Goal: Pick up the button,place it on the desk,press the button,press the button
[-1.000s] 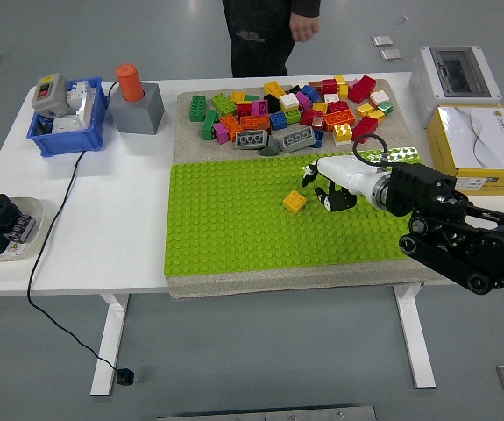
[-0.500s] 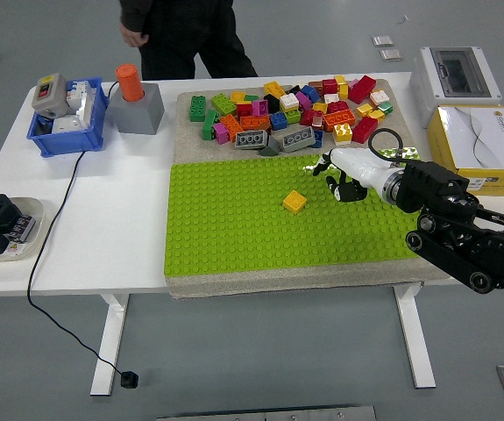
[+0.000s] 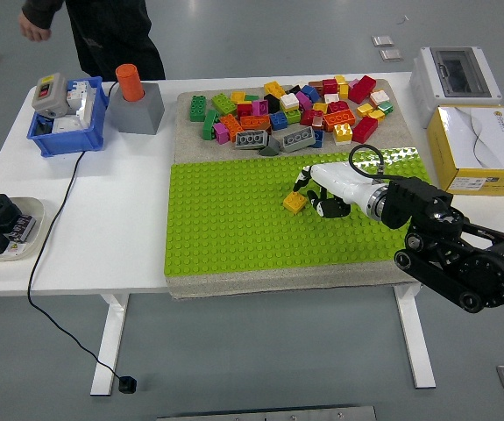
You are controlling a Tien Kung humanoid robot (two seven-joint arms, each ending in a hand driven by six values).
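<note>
White table (image 3: 120, 219) scene: the orange-capped button (image 3: 135, 97) is seen well apart at ten o'clock from the right hand (image 3: 322, 195), whose curled fingers are poised beside a yellow brick (image 3: 294, 202), nothing gripped.

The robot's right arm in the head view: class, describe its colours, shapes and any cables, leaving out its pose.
The right arm is black and built of chunky, rounded jointed segments with round bolts. A thin black cable loops above the wrist. The right hand has a white shell with black fingers.
</note>
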